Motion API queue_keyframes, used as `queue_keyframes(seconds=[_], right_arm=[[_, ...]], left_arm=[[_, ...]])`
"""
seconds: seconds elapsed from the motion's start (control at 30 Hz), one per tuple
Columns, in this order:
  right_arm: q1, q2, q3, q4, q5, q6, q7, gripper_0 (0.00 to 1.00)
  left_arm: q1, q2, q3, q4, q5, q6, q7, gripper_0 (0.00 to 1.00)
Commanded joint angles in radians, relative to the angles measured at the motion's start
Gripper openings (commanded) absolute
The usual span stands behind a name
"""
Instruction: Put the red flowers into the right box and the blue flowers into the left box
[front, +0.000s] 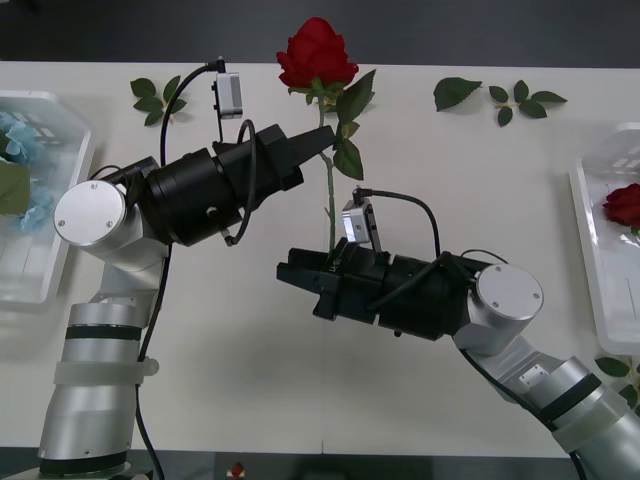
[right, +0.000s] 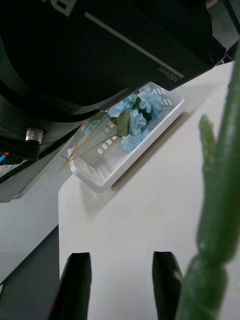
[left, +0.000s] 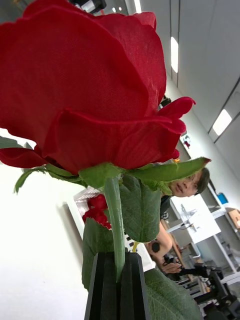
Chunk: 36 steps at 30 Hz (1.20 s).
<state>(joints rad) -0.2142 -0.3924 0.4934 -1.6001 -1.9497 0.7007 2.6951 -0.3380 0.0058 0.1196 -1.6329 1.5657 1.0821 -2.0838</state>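
A red rose (front: 316, 52) is held up over the far middle of the table, my left gripper (front: 323, 141) shut on its stem just under the bloom. The left wrist view has the bloom (left: 85, 85) close up and the black fingers (left: 102, 290) clamped on the stem. My right gripper (front: 287, 272) hovers open by the lower stem (front: 329, 205); its fingers (right: 75, 285) stand apart with the stem (right: 220, 200) between them. Blue flowers (front: 18, 140) lie in the left box (front: 40, 275), (right: 145, 150). Another red flower (front: 624, 204) lies in the right box (front: 592, 240).
Loose green leaf sprigs lie on the white table: one at the far left (front: 155, 98), two at the far right (front: 455, 92) (front: 525, 100), and one by the right box's near corner (front: 620, 368). The two arms are close together at mid-table.
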Motion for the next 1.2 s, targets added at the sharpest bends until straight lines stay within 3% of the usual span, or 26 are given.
queue_keyframes(seconds=[0.03,0.33,0.4,0.5,0.63,0.77,0.9,1.03,1.2], right_arm=[[-0.014,0.006,-0.013,-0.021,0.002,-0.001,0.01,0.0],[-0.013,0.001,-0.016,-0.021,0.003,-0.003,0.01,0.0],[-0.013,0.001,-0.018,-0.021,0.003,-0.003,0.01,0.0],[-0.014,0.001,-0.019,-0.021,0.003,-0.004,0.01,0.0],[-0.016,0.0,-0.019,-0.021,0.003,-0.006,0.01,0.0],[-0.022,-0.016,-0.018,-0.021,0.003,-0.012,0.01,0.0],[-0.053,-0.076,-0.009,-0.021,0.003,-0.013,0.01,0.0],[-0.113,-0.218,0.031,-0.021,0.0,-0.046,0.01,0.0],[-0.229,-0.51,0.155,-0.021,-0.083,-0.086,0.01,0.0]], left_arm=[[0.016,0.0,0.002,-0.021,-0.001,-0.007,0.019,0.0],[0.017,0.086,-0.006,-0.021,0.033,-0.007,0.019,0.01],[0.017,0.123,-0.011,-0.021,0.05,-0.007,0.019,0.15],[0.034,0.206,-0.023,-0.021,0.114,-0.005,0.019,0.55],[0.074,0.333,-0.055,-0.021,0.251,-0.005,0.014,0.76],[0.112,0.456,-0.074,-0.021,0.353,0.019,-0.004,0.86],[0.129,0.568,-0.058,-0.021,0.395,0.081,-0.041,0.89],[0.131,0.691,-0.063,-0.021,0.425,0.128,-0.07,0.9],[0.126,0.853,-0.147,-0.028,0.528,0.084,-0.156,0.91]])
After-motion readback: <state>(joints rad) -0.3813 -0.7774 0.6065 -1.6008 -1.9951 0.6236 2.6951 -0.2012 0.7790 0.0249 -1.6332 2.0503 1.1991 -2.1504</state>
